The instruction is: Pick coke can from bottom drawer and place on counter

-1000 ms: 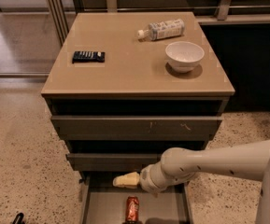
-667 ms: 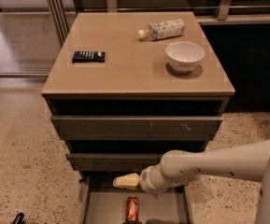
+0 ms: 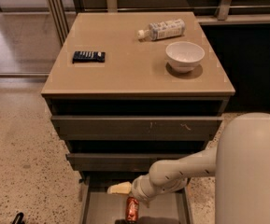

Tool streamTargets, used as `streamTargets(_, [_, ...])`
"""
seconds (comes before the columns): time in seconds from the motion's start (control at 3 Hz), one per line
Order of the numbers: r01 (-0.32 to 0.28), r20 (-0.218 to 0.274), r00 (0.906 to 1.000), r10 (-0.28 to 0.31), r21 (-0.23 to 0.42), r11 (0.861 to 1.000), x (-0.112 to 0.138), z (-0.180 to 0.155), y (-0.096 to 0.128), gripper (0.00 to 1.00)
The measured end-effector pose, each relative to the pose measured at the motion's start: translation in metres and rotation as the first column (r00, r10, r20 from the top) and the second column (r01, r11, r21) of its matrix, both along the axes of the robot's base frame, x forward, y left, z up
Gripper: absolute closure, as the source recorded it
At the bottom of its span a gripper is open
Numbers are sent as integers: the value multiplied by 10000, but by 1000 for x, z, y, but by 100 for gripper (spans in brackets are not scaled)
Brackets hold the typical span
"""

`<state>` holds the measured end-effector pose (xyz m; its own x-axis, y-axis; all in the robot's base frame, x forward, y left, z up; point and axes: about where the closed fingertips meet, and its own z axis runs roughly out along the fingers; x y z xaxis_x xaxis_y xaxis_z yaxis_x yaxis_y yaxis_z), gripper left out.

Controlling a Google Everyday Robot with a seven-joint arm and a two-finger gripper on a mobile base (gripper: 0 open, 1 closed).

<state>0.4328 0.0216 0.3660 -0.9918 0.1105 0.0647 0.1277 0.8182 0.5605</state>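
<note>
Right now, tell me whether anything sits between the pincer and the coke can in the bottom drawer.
Nothing visible does. The pincer hangs over the open bottom drawer, just up and left of the coke can on the drawer floor, with only open space between them.

Counts at the drawer cabinet
One bowl [image 3: 185, 56], one bottle [image 3: 161, 30] and one dark packet [image 3: 88, 56] on the one tabletop [image 3: 125, 76]; three drawers [image 3: 134, 125], the bottom drawer [image 3: 104, 211] holding one coke can [image 3: 132, 209]; one end effector [image 3: 120, 188] over that drawer
</note>
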Motion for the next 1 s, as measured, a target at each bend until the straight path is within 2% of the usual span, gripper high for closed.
streamTargets(0.33, [-175,-476,9987,181,116,9998,-8,-39,12,0])
streamTargets(0.67, [46,-1053,9944,-17,269,9996,-17,-78,11,0])
streamTargets(1.0, [18,-977,9952,0,188,9998,-18,-80,13,0])
